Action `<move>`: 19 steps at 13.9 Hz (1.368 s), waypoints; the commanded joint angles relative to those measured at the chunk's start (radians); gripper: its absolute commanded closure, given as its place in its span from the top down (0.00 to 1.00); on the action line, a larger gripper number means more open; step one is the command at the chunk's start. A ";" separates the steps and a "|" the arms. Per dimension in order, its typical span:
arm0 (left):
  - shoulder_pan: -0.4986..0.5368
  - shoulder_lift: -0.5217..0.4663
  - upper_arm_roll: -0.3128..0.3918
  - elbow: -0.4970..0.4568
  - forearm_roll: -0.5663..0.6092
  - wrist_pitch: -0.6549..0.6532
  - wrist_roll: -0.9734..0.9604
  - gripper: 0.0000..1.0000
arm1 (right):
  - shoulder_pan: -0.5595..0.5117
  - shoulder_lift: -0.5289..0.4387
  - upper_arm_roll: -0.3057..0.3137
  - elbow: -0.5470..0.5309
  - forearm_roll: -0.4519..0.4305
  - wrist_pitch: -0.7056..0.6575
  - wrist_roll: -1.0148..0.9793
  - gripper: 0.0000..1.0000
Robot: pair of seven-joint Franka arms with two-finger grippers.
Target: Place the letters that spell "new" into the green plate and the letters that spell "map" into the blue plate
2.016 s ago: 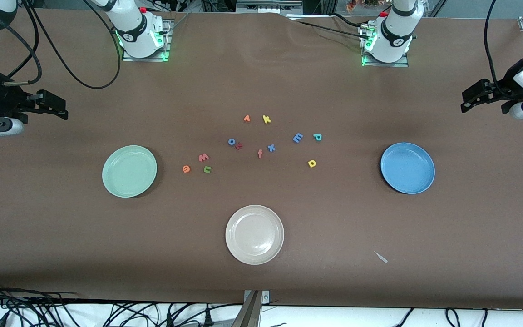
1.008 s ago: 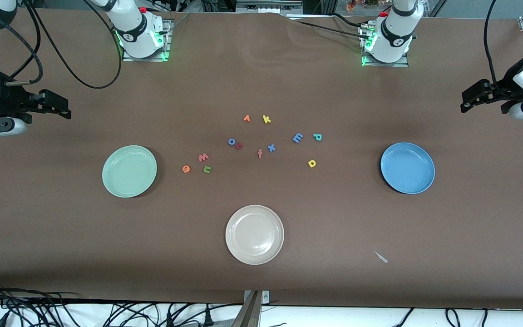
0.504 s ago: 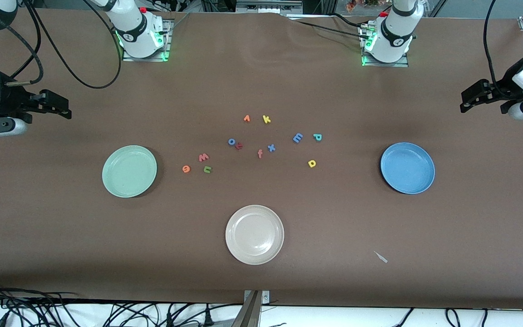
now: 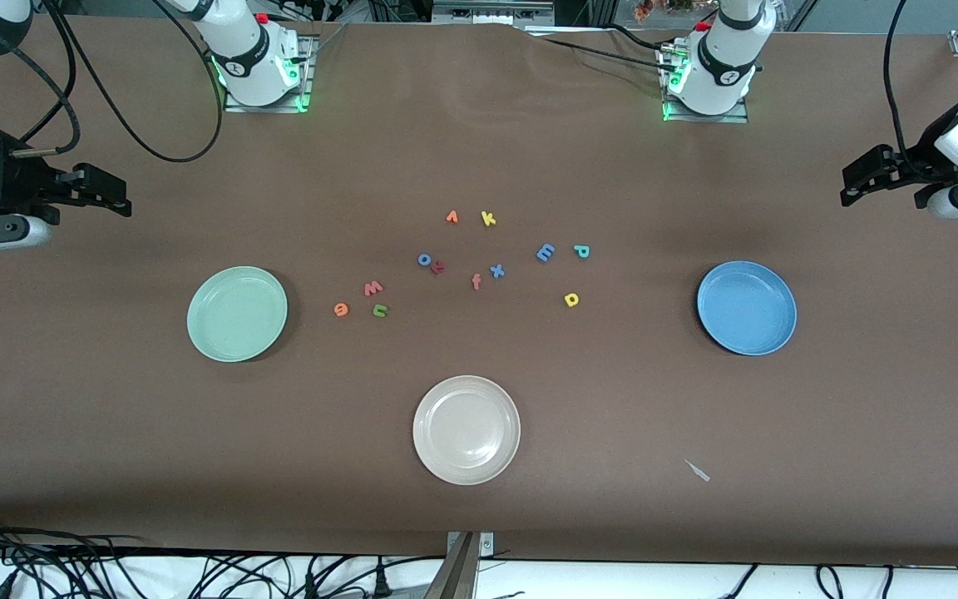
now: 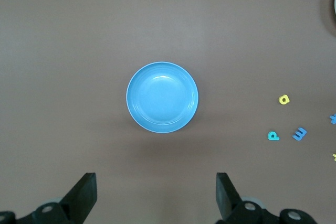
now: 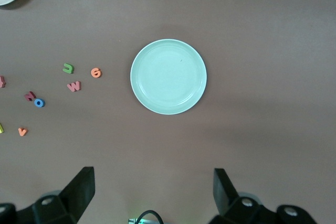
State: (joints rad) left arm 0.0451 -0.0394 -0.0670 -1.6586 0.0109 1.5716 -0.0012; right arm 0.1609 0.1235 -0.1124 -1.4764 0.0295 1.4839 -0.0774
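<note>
The green plate (image 4: 237, 314) (image 6: 168, 76) lies toward the right arm's end, the blue plate (image 4: 746, 308) (image 5: 162, 97) toward the left arm's end. Beside the green plate lie the orange e (image 4: 341, 309), green n (image 4: 380, 310) and red-pink w (image 4: 372, 289). Closer to the blue plate lie the blue m (image 4: 545, 252), teal p (image 4: 581, 250) and yellow a (image 4: 572, 299). My right gripper (image 4: 123, 198) (image 6: 154, 182) hangs open and empty, high near the green plate. My left gripper (image 4: 849, 187) (image 5: 156, 187) hangs open and empty, high near the blue plate.
A cream-white plate (image 4: 466, 429) sits nearer the front camera, mid-table. Other letters lie in the middle: blue o (image 4: 424, 259), pink f (image 4: 476, 282), blue x (image 4: 496, 270), orange v (image 4: 451, 217), yellow k (image 4: 488, 219). A small pale scrap (image 4: 698, 471) lies near the front edge.
Both grippers have only drifted slightly at the table's ends. No letter or plate has moved.
</note>
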 commanded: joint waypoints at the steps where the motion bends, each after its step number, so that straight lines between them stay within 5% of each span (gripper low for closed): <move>1: 0.005 -0.007 -0.005 -0.007 -0.019 0.005 0.006 1.00 | -0.006 0.001 0.000 0.002 0.018 -0.013 -0.010 1.00; 19: 0.013 0.013 -0.004 0.003 -0.017 0.061 0.007 1.00 | -0.006 -0.010 -0.003 -0.033 0.055 0.003 -0.021 1.00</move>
State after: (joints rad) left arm 0.0520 -0.0295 -0.0670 -1.6586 0.0109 1.6215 -0.0012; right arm 0.1607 0.1271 -0.1138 -1.4928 0.0636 1.4837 -0.0831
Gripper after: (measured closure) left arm 0.000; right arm 0.000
